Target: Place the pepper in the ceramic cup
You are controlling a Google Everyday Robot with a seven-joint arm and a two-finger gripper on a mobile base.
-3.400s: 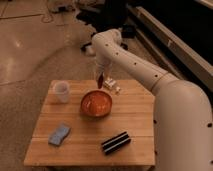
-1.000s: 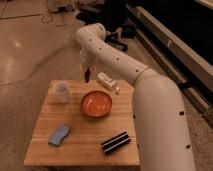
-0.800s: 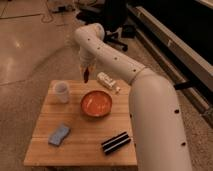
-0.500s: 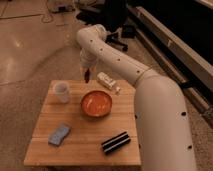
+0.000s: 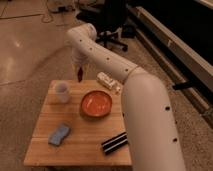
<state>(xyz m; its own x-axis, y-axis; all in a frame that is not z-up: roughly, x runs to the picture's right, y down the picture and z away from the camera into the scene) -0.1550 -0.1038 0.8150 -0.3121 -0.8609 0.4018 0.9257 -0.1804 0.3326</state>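
My gripper hangs from the white arm above the back of the wooden table, shut on the pepper. The pepper is a slim dark red piece dangling below the fingers. The ceramic cup, small and pale white, stands upright at the table's back left. The gripper with the pepper is above the cup and a little to its right, apart from it. The cup's inside cannot be made out.
A round orange-red bowl sits mid-table right of the cup. A white bottle-like cylinder lies behind it. A blue sponge lies front left and a black bar-shaped object front right. My arm spans the right side.
The gripper, still holding the pepper, has shifted a little to the left, toward the cup. Nothing on the table has moved.
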